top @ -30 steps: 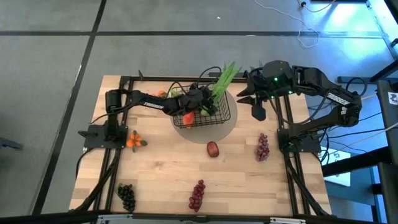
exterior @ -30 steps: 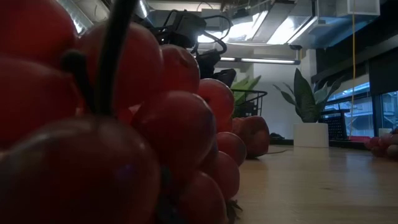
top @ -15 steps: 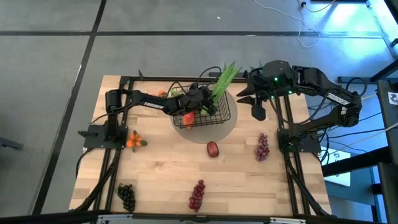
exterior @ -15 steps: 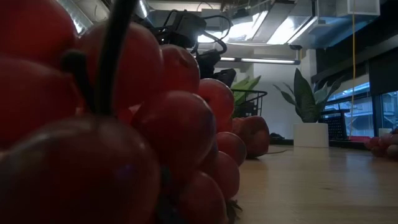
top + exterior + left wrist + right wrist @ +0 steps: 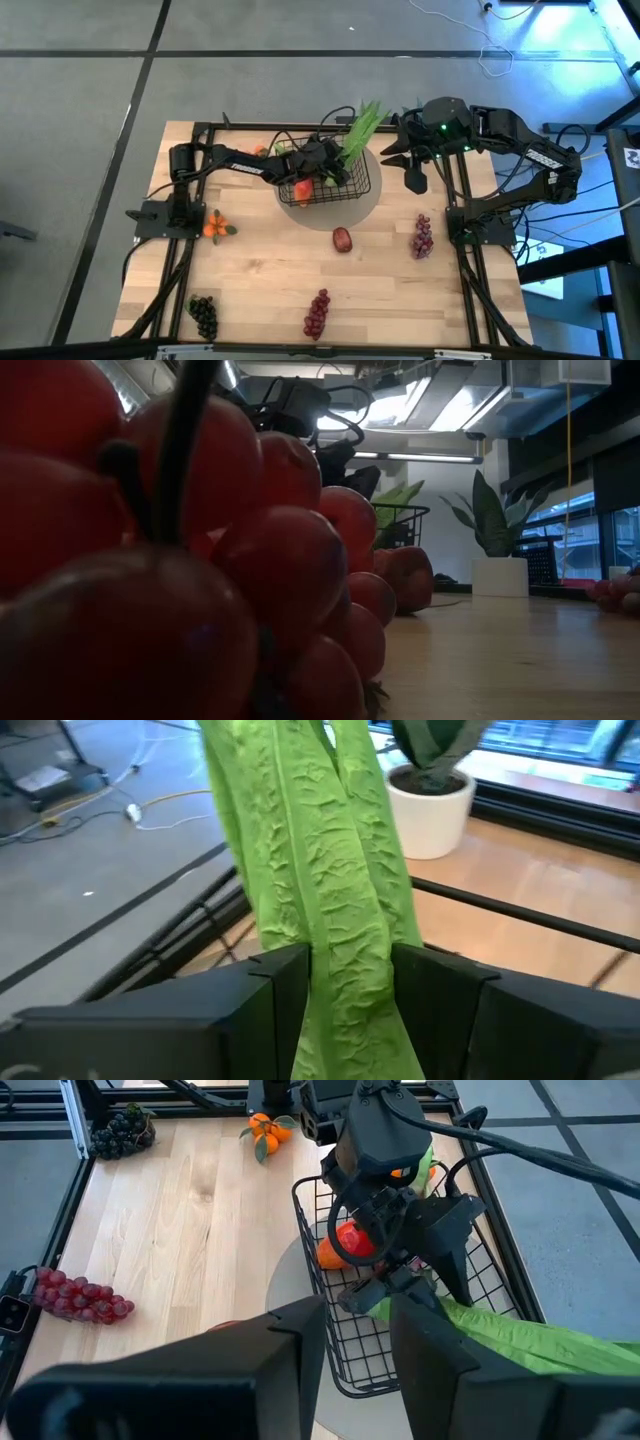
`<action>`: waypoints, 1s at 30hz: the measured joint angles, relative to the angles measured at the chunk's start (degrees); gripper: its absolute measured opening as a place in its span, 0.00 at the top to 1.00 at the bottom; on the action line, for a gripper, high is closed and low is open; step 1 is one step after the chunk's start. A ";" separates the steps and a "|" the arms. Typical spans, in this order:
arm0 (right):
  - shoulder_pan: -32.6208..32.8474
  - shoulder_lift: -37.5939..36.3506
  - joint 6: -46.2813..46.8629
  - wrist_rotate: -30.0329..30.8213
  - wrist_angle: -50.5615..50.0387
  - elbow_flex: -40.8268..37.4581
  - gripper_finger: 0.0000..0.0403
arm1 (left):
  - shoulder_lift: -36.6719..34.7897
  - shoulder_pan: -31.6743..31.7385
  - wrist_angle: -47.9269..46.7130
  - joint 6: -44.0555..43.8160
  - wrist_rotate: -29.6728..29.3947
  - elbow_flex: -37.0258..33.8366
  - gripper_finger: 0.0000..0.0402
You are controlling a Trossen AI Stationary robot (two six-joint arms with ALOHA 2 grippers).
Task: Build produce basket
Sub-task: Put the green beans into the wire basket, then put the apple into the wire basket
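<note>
The black wire basket [image 5: 335,185] stands on a round grey mat [image 5: 370,200] at the table's far middle, with a red-orange mango [image 5: 345,1245] inside. My left gripper [image 5: 337,165] is over the basket, shut on the long green leafy stalk [image 5: 362,122]. The stalk's leaves reach out past the basket's far right corner. My right gripper [image 5: 392,153] hovers open and empty just right of the basket, pointing at it; its fingers show in its wrist view [image 5: 357,1350]. My left gripper pinches the green stalk's lower part [image 5: 350,990] between its two fingers [image 5: 285,985], which lie along the stalk. It comes from the table's left, above the basket. The stalk [image 5: 500,1340] slants out over the basket's rim; whether it rests on the rim I cannot tell.
On the bare wood lie small oranges [image 5: 215,226], a dark grape bunch [image 5: 203,315], a red grape bunch [image 5: 317,312], another red bunch [image 5: 423,236] and a red round fruit [image 5: 343,239]. A potted plant in a white pot [image 5: 498,572] stands at the far right.
</note>
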 joint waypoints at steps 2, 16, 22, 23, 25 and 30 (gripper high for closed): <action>0.01 0.00 0.00 0.00 0.00 0.00 0.74 | 0.00 0.00 -0.05 -0.24 0.53 0.00 0.68; 0.01 0.00 0.00 0.00 0.02 0.00 0.74 | 0.02 0.26 2.06 -0.70 -0.71 0.00 0.60; 0.02 0.00 0.00 0.00 0.02 0.00 0.74 | 0.02 0.28 2.11 -0.10 -0.82 0.00 0.52; 0.01 0.00 0.00 0.00 0.02 0.00 0.74 | 0.04 0.26 2.57 0.91 -0.82 0.00 0.52; 0.00 0.00 0.00 0.00 0.02 0.00 0.74 | 0.07 0.24 4.35 4.77 -0.80 0.00 0.52; 0.00 0.00 0.00 0.00 0.02 0.00 0.74 | -0.28 -0.20 5.13 22.28 -3.49 0.00 0.52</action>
